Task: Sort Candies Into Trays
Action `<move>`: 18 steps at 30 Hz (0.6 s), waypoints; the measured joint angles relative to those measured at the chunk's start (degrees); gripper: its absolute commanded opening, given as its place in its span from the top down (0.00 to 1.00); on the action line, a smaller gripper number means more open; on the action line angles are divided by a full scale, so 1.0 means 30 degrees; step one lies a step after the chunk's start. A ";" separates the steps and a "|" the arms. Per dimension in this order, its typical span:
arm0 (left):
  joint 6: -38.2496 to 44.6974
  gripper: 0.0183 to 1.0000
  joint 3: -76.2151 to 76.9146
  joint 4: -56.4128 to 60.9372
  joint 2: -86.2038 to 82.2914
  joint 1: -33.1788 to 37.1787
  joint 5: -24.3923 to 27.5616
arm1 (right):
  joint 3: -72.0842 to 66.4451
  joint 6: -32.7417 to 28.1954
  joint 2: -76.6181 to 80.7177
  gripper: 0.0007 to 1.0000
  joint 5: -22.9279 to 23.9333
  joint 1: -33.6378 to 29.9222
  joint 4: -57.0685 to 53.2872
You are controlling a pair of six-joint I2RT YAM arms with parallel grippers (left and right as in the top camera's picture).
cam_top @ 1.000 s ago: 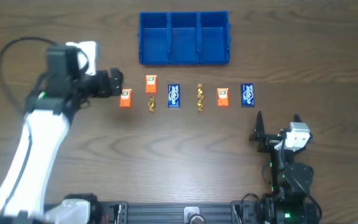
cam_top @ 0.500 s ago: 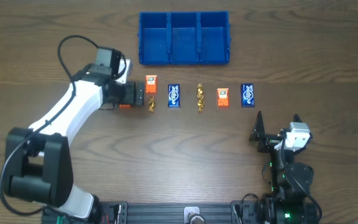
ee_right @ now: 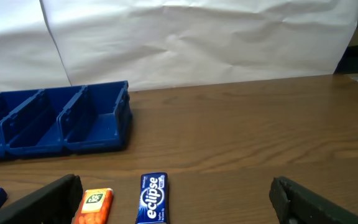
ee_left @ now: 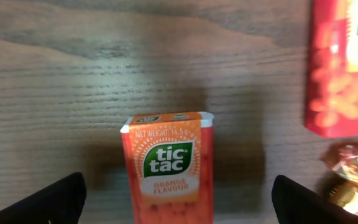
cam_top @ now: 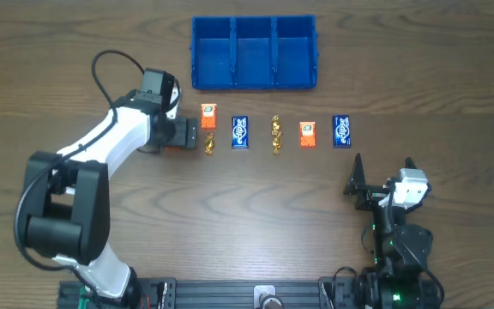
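Observation:
A row of candies lies on the wooden table in front of the blue three-compartment tray (cam_top: 254, 84). My left gripper (cam_top: 188, 133) is at the row's left end, low over the table. Its open fingers (ee_left: 50, 202) stand on either side of the leftmost orange mint box (ee_left: 166, 143), which lies flat. A second orange box (cam_top: 207, 116) (ee_left: 344, 62) and a gold wrapped candy (cam_top: 209, 144) (ee_left: 347, 180) lie just beside it. My right gripper (cam_top: 382, 174) (ee_right: 179, 211) stays open near its base, holding nothing.
Further along the row are a blue gum pack (cam_top: 240, 131), two more gold candies (cam_top: 275, 136), a third orange box (cam_top: 307, 134) (ee_right: 94, 205) and a second blue pack (cam_top: 341, 130) (ee_right: 152, 198). All three tray compartments (ee_right: 61, 124) look empty.
The left arm swung in from the left and came down over the leftmost orange box, then settled slightly. The right arm has not moved.

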 measured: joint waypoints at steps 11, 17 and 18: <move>0.0036 0.69 0.0000 0.0124 0.0197 0.0000 -0.0758 | 0.0000 0.0000 0.0000 0.00 0.0000 0.0000 0.0000; 0.0073 0.74 0.0007 0.0255 0.0197 -0.0036 -0.0969 | 0.0000 0.0000 0.0000 0.00 0.0000 0.0000 0.0000; 0.0073 0.74 0.0007 0.0379 0.0197 -0.0036 -0.0976 | 0.0000 0.0000 0.0000 0.00 0.0000 0.0000 0.0000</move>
